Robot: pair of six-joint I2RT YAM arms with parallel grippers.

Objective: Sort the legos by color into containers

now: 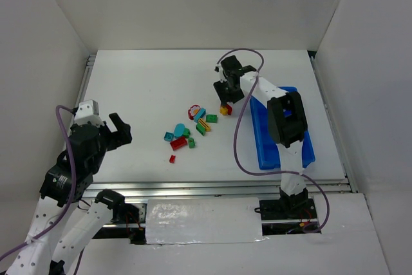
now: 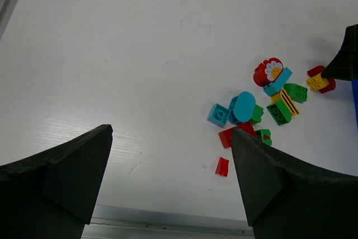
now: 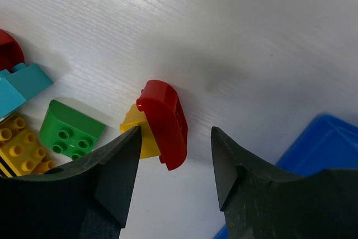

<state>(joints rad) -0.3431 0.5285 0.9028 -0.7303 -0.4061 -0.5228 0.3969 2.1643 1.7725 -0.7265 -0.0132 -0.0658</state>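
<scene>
Sorting barely begun: legos (image 1: 191,130) all lie loose mid-table (image 1: 141,82), white surface. Blue tray (image 1: 264,152) at right is partly hidden by the arm; the visible part looks empty.

Right gripper (image 3: 174,134): jaws parted, straddling red-on-yellow piece (image 3: 163,120), not clamped.

Left gripper (image 2: 170,135): jaws wide, holding nothing.

White walls (image 1: 193,4) enclose the cell

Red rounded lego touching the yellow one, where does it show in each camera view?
Top external: red rounded lego, just right of centre.
Left wrist: far right, near the edge.
Right wrist: centre, between the right claw's tips.
Shared landmark: the green brick just left of it.
</scene>
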